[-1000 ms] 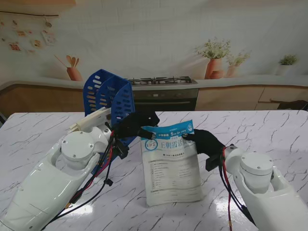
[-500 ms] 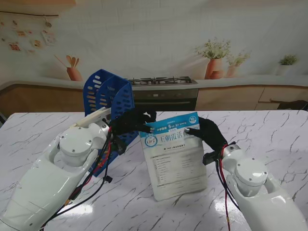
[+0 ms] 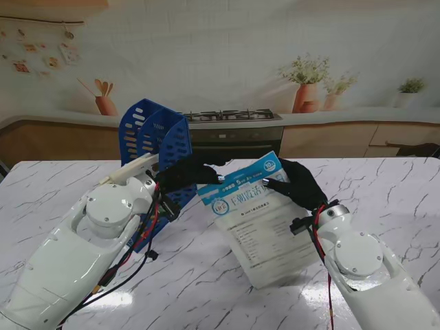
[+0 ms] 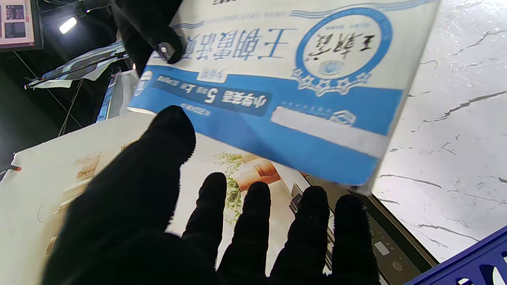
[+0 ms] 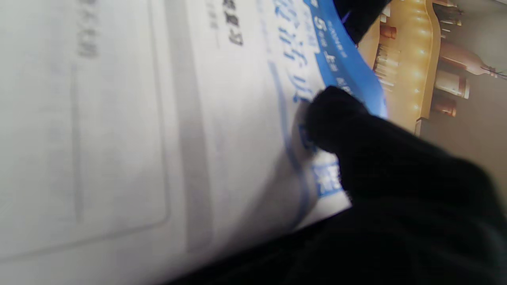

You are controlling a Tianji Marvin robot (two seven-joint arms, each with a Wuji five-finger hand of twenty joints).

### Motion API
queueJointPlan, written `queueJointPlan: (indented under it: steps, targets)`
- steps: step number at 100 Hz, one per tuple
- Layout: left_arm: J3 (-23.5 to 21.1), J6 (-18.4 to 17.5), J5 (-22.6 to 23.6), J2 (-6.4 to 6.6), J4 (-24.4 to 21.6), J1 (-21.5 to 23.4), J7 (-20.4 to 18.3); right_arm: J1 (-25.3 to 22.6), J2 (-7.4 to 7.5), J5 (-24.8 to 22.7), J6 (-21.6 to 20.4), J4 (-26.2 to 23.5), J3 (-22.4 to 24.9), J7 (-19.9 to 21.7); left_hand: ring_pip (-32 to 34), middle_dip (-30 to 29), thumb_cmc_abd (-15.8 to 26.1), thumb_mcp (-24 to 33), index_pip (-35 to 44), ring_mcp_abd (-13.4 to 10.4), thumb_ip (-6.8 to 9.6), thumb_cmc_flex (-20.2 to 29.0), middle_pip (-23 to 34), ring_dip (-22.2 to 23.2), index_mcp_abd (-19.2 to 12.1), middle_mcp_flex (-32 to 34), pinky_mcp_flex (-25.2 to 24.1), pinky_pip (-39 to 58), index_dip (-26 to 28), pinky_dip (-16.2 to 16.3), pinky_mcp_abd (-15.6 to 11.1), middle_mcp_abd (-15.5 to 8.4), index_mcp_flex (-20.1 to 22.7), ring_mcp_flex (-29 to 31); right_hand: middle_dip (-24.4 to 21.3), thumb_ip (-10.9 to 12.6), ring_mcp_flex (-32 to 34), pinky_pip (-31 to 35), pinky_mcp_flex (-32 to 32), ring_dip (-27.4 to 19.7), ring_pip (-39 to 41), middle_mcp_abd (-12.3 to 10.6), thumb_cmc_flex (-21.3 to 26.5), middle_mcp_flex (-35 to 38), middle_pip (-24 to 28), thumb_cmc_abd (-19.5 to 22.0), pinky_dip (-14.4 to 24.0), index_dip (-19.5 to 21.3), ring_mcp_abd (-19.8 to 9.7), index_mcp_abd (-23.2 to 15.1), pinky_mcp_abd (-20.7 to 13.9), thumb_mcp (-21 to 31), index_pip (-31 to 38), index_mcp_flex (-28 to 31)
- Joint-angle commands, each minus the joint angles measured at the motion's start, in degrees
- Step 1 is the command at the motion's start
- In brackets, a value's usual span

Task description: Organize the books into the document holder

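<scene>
The book (image 3: 256,218) has turned since half a second ago: its top corner now leans toward the blue document holder (image 3: 157,139), just beside it. The right robot hand (image 3: 297,184) pinches its top edge. The left robot hand (image 4: 222,221) is spread and holds nothing. Insertion seems near.

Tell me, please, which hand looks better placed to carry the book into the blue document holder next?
Probably the left hand, once it takes the book over: the right hand pinches the book at its top edge, while the left hand is open beside it, nearer the blue document holder.
</scene>
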Motion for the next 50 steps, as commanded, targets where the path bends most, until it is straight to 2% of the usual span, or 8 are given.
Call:
queueJointPlan:
  steps: [1, 16, 28, 33, 39, 50]
  targets:
    - [1.0, -2.3, 0.6, -0.32, 1.7, -1.4, -0.7, -0.6, -0.30, -0.5, -0.8, -1.8, 0.1, -1.1, -2.2, -1.1, 0.7, -1.9, -1.1, -0.1, 0.75, -1.7, -1.2, -1.3, 0.0, -2.3, -1.2, -4.0, -1.0, -2.0, -2.3, 0.0, -1.4, -2.2, 1.4, 1.5, 7.3, 2.8, 1.2, 5.0, 11.3, -3.0, 9.9, -1.2, 1.8, 15.7, 0.9, 10.6, -11.2, -16.4, -5.2, 9.9, 26.4, 11.9]
    - [2.7, -4.7, -0.3, -0.06, 4.8, -3.3, -3.3, -0.8, -0.30, -1.9, -0.5, -3.0, 0.6, -1.8, -2.1, -0.5, -0.2, -2.2, -1.2, 0.2, 0.49, -3.2, -0.7, -1.6, 1.1, -1.6, -0.1, -5.0, -0.9, -3.1, -2.1, 0.0, -0.6, -1.2, 1.6, 1.6, 7.6, 2.5, 1.7, 5.2, 11.3, -3.0, 9.9, -0.9, 1.7, 15.6, 1.2, 10.3, -11.3, -16.3, -5.0, 10.0, 26.5, 12.2]
    - [3.6, -6.3, -2.0, -0.15, 6.7, -4.0, -4.2, -0.7, -0.20, -2.5, -0.3, -3.8, 1.0, -1.7, 0.7, 2.2, -1.5, -0.3, 1.0, 0.6, 0.07, -4.1, 1.4, 0.4, 0.9, -0.5, 2.9, 0.3, 1.4, -1.8, 0.2, 0.2, 0.5, 1.8, 1.6, 1.7, 7.8, 2.4, 2.0, 5.3, 11.4, -3.0, 9.8, -0.5, 1.6, 15.6, 1.5, 10.2, -11.3, -16.3, -4.9, 10.1, 26.6, 12.6]
    - [3.9, -7.1, -2.2, -0.30, 7.5, -4.2, -3.9, -0.6, -0.15, -2.7, -0.1, -4.2, 1.1, -1.5, 3.8, 4.1, -2.2, 0.8, 3.6, 0.2, -0.15, -4.4, 3.2, 2.6, 0.8, 1.0, 6.2, 5.9, 3.7, -0.1, 1.7, -0.1, 0.9, 5.3, 1.6, 1.7, 7.9, 2.4, 2.2, 5.4, 11.4, -3.0, 9.8, -0.4, 1.6, 15.6, 1.6, 10.1, -11.2, -16.4, -5.0, 10.1, 26.6, 12.6]
    - [4.1, -7.8, -3.2, -0.52, 8.2, -4.4, -3.9, -0.4, -0.09, -3.0, 0.1, -4.5, 1.1, -1.4, 6.0, 5.9, -2.8, 2.0, 6.4, -0.1, -0.24, -4.3, 4.7, 4.3, 0.9, 1.5, 8.2, 9.9, 6.1, 1.3, 2.1, -0.3, 1.1, 7.0, 1.7, 1.8, 8.0, 2.3, 2.4, 5.4, 11.3, -3.0, 9.7, -0.4, 1.5, 15.6, 1.7, 10.0, -11.4, -16.5, -5.1, 10.1, 26.5, 12.7]
    - [4.6, -8.9, -4.2, -1.00, 8.9, -4.6, -2.8, 0.2, -0.03, -2.3, 0.5, -4.8, 1.1, -0.7, 13.3, 9.7, -4.2, 5.0, 14.4, -1.7, -0.50, -3.9, 8.7, 9.2, 0.9, 3.7, 15.9, 20.7, 13.0, 6.3, 0.3, -0.3, 1.7, 12.0, 1.7, 1.8, 8.0, 2.2, 2.4, 5.4, 11.3, -3.1, 9.6, -0.3, 1.4, 15.7, 2.0, 10.0, -11.4, -16.4, -5.2, 10.1, 26.4, 12.8]
